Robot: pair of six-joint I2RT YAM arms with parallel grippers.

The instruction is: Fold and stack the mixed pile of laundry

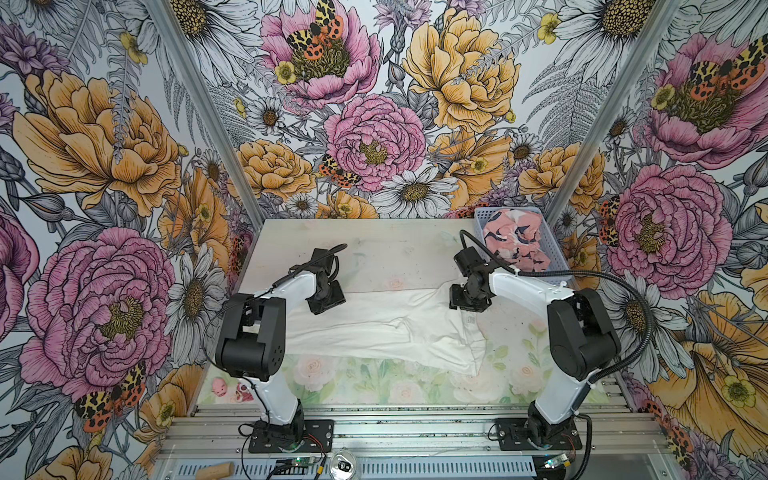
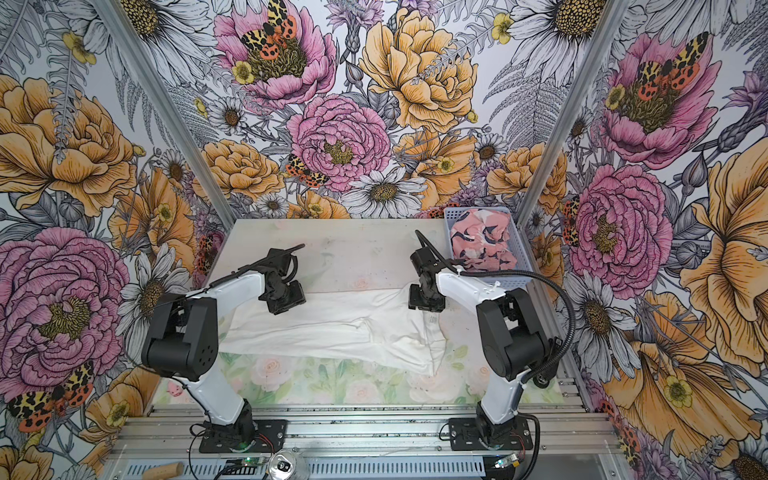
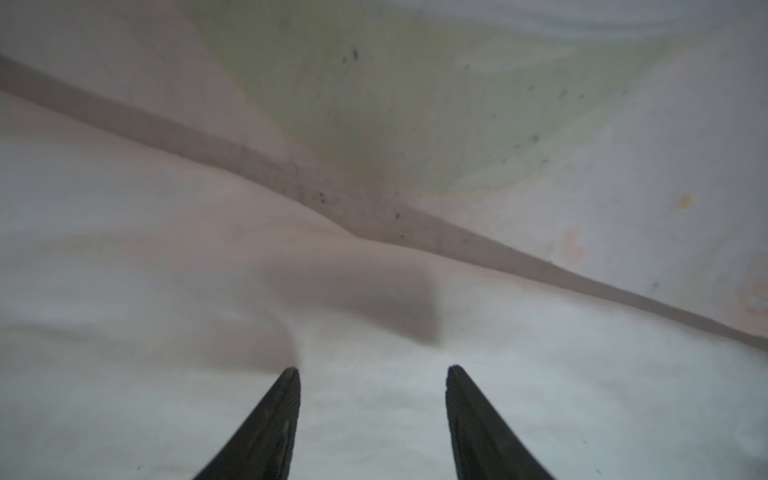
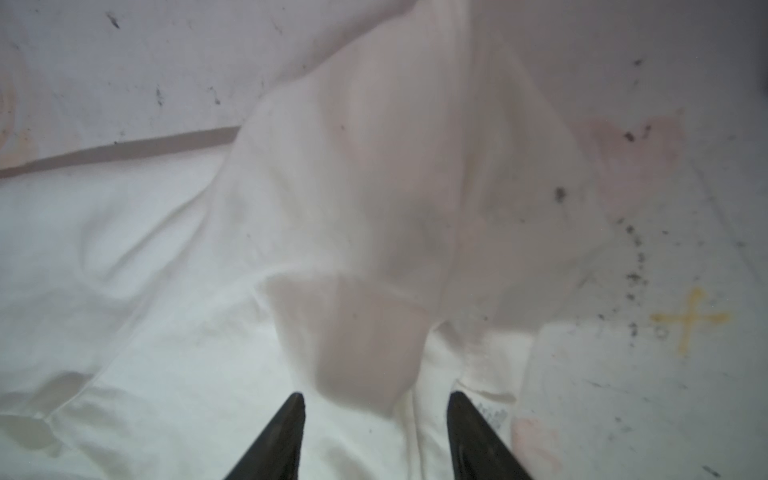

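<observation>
Top views: rose-print table point(image 1: 374, 249) w/ floral walls point(image 1: 104, 166); L hand point(image 1: 327, 300), R hand point(image 1: 467, 300) spread over white garment point(image 1: 374, 328).

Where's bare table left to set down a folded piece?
Free: far strip of table between large white cloth garment and back wall, left of light blue perforated plastic basket; near strip along rail. Crowded: centre, left gripper and right gripper over the garment; basket holds pink blotchy-print garment.

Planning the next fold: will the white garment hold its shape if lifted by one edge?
Probably not: the white garment lies creased and flat, so it should droop limply. Its bunched end may unfold or drag.
</observation>
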